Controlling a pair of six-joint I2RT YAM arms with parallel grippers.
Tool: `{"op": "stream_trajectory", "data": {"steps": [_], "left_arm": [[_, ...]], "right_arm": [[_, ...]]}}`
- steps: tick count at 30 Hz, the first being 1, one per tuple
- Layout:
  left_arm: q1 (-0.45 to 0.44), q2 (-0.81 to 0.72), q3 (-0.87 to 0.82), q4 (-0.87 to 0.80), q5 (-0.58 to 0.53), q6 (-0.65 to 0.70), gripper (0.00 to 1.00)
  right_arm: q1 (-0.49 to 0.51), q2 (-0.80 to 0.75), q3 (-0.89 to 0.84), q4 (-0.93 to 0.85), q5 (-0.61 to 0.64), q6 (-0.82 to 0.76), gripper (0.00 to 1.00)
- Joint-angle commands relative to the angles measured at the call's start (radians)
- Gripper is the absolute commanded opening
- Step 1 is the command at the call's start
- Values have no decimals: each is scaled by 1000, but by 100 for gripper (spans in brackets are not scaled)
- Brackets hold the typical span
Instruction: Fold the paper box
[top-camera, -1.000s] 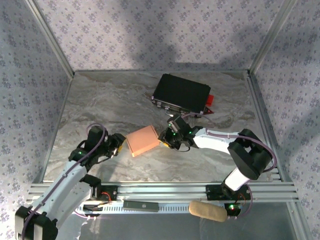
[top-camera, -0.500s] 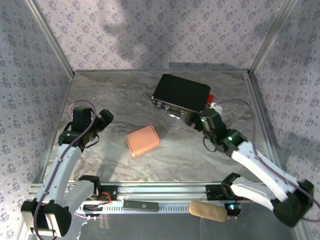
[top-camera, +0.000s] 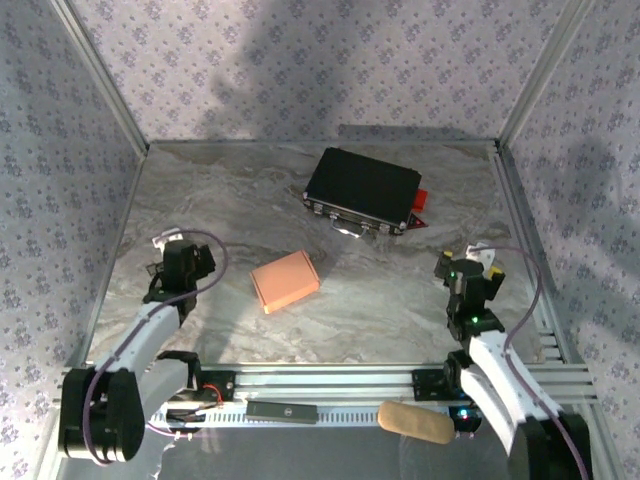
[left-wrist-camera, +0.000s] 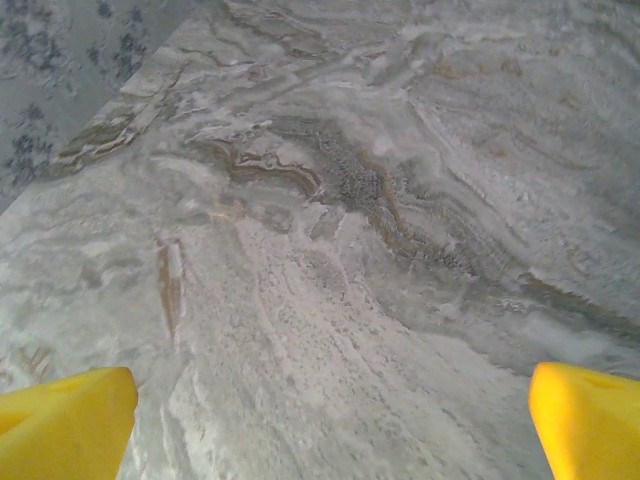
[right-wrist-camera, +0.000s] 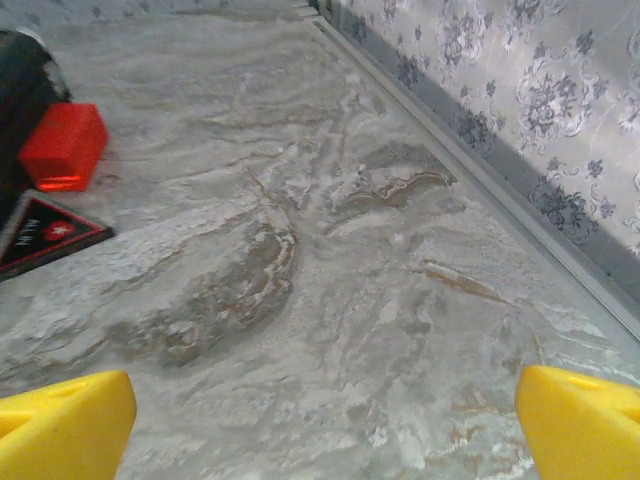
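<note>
Top external view, looking down on a grey marbled bench (top-camera: 400, 300) closed in by a patterned wall (top-camera: 300, 70). The paper box (top-camera: 285, 281), salmon-pink and shaped as a small rectangular block, lies flat near the middle of the bench, a little toward the near left, and neither of my claws touches it. My left claw (top-camera: 178, 250) sits near the left edge of the bench, well apart from the box. My right claw (top-camera: 468, 260) sits near the right edge, also well apart from it. A black hard case (top-camera: 362, 190) lies toward the back, with a red piece (top-camera: 421, 200) at its right end. From my left wrist, the yellow fingertips (left-wrist-camera: 65, 420) of the left claw (left-wrist-camera: 330, 425) sit in the two bottom corners, spread wide, with bare bench between them and nothing held. From my right wrist, the right claw (right-wrist-camera: 325, 425) is just as wide and empty, and the red piece (right-wrist-camera: 62, 146) and a corner of the black hard case (right-wrist-camera: 20, 80) show at the upper left.
</note>
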Motion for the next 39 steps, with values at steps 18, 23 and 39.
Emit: {"op": "stream_trajectory", "data": {"steps": [18, 23, 39], "left_arm": [[18, 559, -53, 1014, 105, 273, 100], [78, 528, 32, 794, 160, 206, 100], [88, 528, 50, 756, 171, 200, 100]], "right_arm": [[-96, 718, 30, 896, -290, -208, 99], [-133, 740, 121, 768, -303, -171, 99], [-103, 749, 177, 673, -255, -195, 99]]}}
